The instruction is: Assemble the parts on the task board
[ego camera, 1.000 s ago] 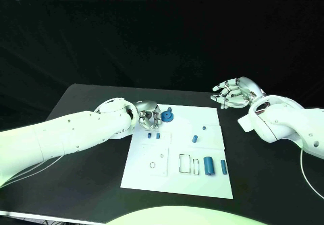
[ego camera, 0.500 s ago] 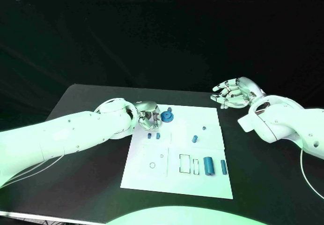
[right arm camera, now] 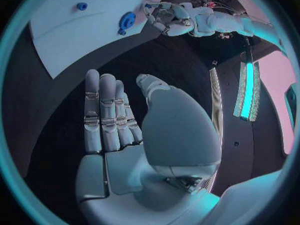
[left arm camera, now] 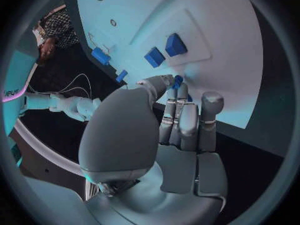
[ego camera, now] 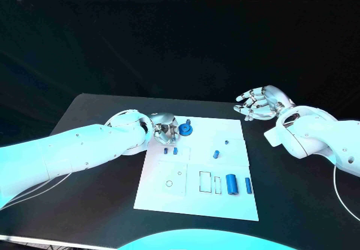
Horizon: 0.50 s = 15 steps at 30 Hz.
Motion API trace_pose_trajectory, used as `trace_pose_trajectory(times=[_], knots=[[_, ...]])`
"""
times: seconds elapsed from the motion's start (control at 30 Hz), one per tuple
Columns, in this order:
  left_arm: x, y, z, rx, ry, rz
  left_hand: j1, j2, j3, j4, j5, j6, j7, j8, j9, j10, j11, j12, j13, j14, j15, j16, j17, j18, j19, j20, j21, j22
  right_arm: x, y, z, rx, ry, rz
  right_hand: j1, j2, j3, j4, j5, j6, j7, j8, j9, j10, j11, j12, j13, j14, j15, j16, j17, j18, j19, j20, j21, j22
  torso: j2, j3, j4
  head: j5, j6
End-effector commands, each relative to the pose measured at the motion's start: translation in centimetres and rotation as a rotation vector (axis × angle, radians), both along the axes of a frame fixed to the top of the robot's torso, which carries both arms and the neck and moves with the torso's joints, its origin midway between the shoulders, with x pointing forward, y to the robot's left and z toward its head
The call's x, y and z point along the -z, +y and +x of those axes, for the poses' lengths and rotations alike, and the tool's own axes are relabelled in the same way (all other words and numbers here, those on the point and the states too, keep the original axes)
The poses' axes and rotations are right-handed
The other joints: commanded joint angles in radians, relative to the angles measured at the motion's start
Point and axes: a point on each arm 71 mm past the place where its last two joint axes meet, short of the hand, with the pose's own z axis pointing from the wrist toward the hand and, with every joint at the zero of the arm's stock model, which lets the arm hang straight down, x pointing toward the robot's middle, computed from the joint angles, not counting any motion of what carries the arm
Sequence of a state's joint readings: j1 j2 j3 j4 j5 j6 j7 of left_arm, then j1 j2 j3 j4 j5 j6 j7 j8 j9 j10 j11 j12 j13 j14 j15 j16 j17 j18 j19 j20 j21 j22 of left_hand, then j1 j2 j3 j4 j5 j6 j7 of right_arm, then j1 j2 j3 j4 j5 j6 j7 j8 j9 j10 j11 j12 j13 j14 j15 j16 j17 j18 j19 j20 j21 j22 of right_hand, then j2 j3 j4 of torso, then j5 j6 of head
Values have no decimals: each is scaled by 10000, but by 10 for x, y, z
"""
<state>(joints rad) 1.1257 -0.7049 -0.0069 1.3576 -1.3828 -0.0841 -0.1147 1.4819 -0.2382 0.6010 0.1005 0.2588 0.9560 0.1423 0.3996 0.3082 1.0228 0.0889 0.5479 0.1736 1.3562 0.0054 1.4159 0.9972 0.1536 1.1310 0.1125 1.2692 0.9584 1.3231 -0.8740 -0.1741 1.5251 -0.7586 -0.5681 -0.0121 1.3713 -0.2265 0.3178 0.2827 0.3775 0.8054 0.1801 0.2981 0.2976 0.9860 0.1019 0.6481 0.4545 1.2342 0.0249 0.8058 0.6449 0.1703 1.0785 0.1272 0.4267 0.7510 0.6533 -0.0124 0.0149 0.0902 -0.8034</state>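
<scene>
Black table (ego camera: pixel 90 208): bears the white rectangular task board (ego camera: pixel 198 200) at its middle. Both white arms reach in over it from the sides.

Board contents, head view:
- blue round disc-shaped part with a small knob (ego camera: pixel 185 129), near the far left corner;
- two short blue pegs side by side (ego camera: pixel 171 151), left of centre;
- small blue peg (ego camera: pixel 217 154), centre;
- tiny blue stud (ego camera: pixel 227 141), farther back on the right half;
- large blue cylinder lying flat (ego camera: pixel 232 184) and, just beside it, a slimmer blue bar (ego camera: pixel 249 185), at the near right;
- outlined rectangular and round recesses between the pegs and the cylinder.

Left hand (ego camera: pixel 165 129): silver, at the board's far left edge, just beside the disc-shaped part. In the left wrist view the fingers (left arm camera: pixel 187 120) are curled together and the thumb tip meets a small blue piece (left arm camera: pixel 178 80) at the board's rim; whether the piece is pinched or only touched cannot be told.

Right hand (ego camera: pixel 259 103): silver, raised over bare table beyond the board's far right corner, well apart from every part. Its fingers (right arm camera: pixel 106 110) lie straight and close together, thumb apart, holding nothing.
</scene>
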Motion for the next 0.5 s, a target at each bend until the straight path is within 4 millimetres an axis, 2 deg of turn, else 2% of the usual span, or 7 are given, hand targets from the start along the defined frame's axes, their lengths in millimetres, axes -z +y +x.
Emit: trace_pose_trajectory(times=[0.03, 0.5], knots=[[4, -4, -3, 235, 234, -55, -70, 40, -39, 21, 25, 51, -9, -54, 16, 271, -185, -15, 14, 53, -18, 65, 13, -176, 67, 9, 27, 2, 0, 2, -1, -200, -58, -32, 15, -74, 70, -9, 37, -43, 41, 37, -9, -54, -6, -30, -7, -23, 19, -21, -11, 114, 32, 66, -36, -9, 3, -4, 3, -23, -6], [7, -3, -3, 261, 413, 75, -74, 85, -14, 18, 24, 57, -17, -86, 33, 257, -184, -97, 0, 71, -20, 77, 51, -157, 16, 9, -28, -88, 0, 2, -1, -212, -40, -21, 6, -66, 80, -3, 40, -47, 42, 49, -10, -47, -5, -30, -27, -15, 19, -36, -8, 114, 40, 67, -51, -24, 0, -2, 0, -28, 5]])
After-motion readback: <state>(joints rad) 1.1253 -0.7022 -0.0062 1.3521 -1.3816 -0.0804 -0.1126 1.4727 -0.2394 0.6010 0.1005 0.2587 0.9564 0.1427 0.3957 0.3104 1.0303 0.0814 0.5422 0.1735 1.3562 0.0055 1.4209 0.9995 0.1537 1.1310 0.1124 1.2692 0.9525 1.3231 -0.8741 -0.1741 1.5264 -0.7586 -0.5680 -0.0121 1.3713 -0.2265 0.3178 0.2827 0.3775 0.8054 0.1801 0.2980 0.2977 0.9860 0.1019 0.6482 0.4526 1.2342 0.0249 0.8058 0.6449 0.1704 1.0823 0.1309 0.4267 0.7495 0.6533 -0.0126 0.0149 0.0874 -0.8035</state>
